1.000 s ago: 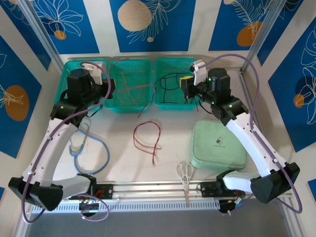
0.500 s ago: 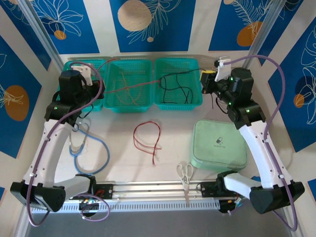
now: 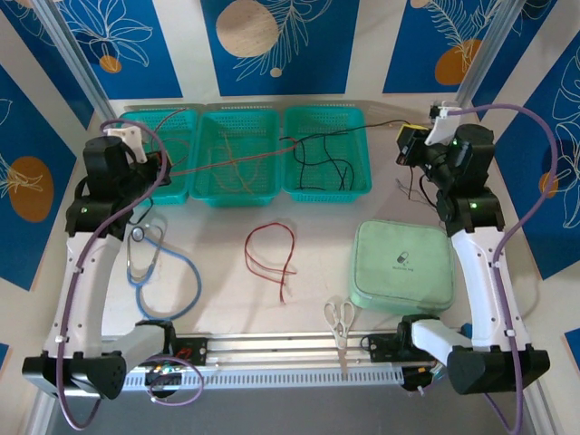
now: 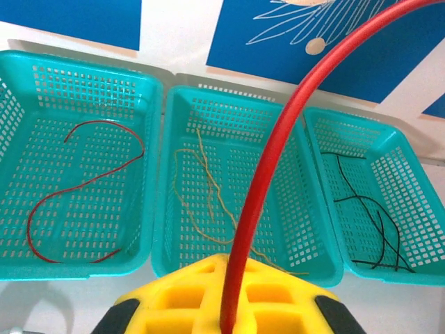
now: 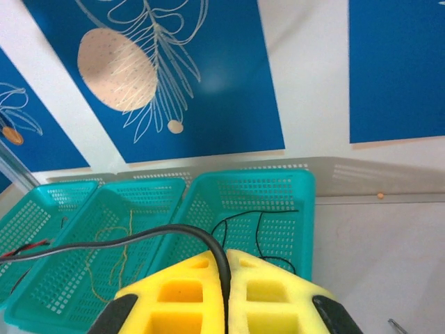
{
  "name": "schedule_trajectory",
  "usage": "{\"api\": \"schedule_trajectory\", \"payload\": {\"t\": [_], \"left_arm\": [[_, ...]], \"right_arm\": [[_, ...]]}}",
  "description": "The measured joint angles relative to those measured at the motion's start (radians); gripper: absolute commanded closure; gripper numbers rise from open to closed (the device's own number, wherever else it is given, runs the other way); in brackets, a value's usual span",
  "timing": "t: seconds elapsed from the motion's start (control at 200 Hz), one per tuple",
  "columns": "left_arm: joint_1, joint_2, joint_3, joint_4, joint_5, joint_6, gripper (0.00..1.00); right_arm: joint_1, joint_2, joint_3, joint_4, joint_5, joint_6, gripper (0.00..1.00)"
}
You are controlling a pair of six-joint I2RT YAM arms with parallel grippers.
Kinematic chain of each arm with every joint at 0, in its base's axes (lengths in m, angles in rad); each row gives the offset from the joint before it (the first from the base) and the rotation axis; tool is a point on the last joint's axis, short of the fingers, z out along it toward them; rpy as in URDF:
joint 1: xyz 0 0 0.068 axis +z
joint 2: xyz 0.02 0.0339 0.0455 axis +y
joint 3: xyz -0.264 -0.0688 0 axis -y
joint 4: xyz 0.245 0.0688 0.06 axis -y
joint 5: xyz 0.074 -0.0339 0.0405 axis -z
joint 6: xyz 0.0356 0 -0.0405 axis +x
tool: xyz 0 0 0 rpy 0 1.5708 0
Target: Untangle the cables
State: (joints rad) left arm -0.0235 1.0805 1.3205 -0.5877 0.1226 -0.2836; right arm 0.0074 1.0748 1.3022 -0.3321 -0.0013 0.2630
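My left gripper (image 3: 156, 167) is shut on a red cable (image 3: 227, 159), which runs right across the middle teal basket (image 3: 237, 193). In the left wrist view that red cable (image 4: 278, 146) rises from between the closed yellow fingers of the left gripper (image 4: 226, 268). My right gripper (image 3: 408, 145) is shut on a black cable (image 3: 353, 127) stretched left over the right basket (image 3: 362, 186). In the right wrist view the black cable (image 5: 167, 233) leaves the right gripper (image 5: 226, 259). A yellow-tan cable (image 4: 208, 195) lies in the middle basket. A loose red cable (image 3: 269, 256) lies on the table.
A thin red wire (image 4: 83, 184) lies in the left basket (image 4: 21, 268), and black wires (image 4: 368, 223) lie in the right one. A blue-tubed stethoscope (image 3: 163, 267) lies at left, a mint green case (image 3: 401, 265) at right, and scissors (image 3: 340, 317) near the front rail.
Both arms have swung outward, the left one to the left and the right one to the right. The red and black cables they hold are now drawn out across the baskets.
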Motion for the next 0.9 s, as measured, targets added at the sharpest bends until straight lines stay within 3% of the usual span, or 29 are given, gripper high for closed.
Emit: {"api": "schedule_trajectory", "payload": {"t": [0.335,0.645,0.9], "left_arm": [[0.092,-0.026,0.000,-0.032,0.038,-0.002,1.00],[0.095,-0.018,0.025,-0.002,0.121,-0.053,1.00],[0.095,0.088,0.260,0.037,0.112,-0.040,1.00]], "right_arm": [[-0.101,-0.007,0.005,-0.006,-0.040,0.009,1.00],[-0.105,-0.013,0.036,-0.005,-0.086,0.012,1.00],[-0.072,-0.005,0.058,-0.008,-0.102,0.023,1.00]]}}
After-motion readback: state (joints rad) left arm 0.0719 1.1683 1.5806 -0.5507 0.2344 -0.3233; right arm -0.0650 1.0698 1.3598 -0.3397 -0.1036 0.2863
